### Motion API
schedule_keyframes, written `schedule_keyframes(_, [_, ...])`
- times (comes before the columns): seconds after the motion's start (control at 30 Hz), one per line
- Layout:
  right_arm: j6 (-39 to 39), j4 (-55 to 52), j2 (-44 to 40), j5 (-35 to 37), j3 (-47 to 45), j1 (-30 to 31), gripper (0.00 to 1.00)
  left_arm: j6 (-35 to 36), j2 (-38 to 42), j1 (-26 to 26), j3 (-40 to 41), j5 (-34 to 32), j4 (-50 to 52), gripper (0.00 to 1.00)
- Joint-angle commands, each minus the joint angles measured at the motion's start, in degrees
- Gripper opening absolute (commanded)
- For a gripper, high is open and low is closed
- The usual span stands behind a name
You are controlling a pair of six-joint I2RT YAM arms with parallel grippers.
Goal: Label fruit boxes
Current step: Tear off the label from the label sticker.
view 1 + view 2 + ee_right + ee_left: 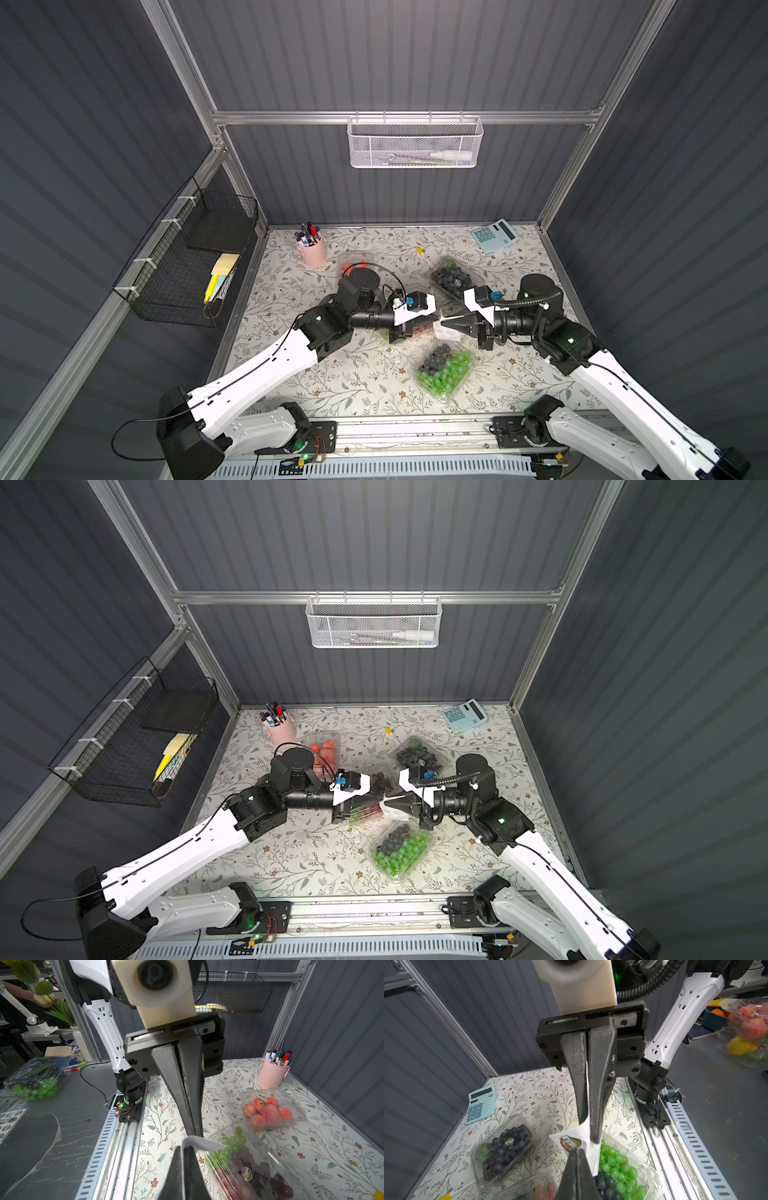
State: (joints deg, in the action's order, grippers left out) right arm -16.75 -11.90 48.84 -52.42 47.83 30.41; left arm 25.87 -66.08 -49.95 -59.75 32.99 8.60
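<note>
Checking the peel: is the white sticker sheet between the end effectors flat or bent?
Bent. The white sticker sheet curls over between the shut left end effector and right end effector, both pinching it.

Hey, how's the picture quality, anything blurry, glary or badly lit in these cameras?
In both top views the table is bright, almost washed out, the walls dark. Left wrist view: the right arm's beige camera mount is out of focus, the blueberry box sharp. Right wrist view: the left arm's camera mount blurs likewise, the peach box looks fairly clear.
</note>
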Motion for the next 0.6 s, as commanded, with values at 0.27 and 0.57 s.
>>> schedule_keyframes(0.27, [4.14, -2.67, -1.59, 2.23, -0.87, -1.3, 0.0, -0.2, 3.52, -0.3, -0.85, -9.03, 1.01, 0.0])
schedule_keyframes(0.57, [16.71, -3.01, -0.91, 8.99, -1.84, -6.84, 0.0, 2.14, 2.39, -0.3, -1.32, -11.15, 4.59, 0.0])
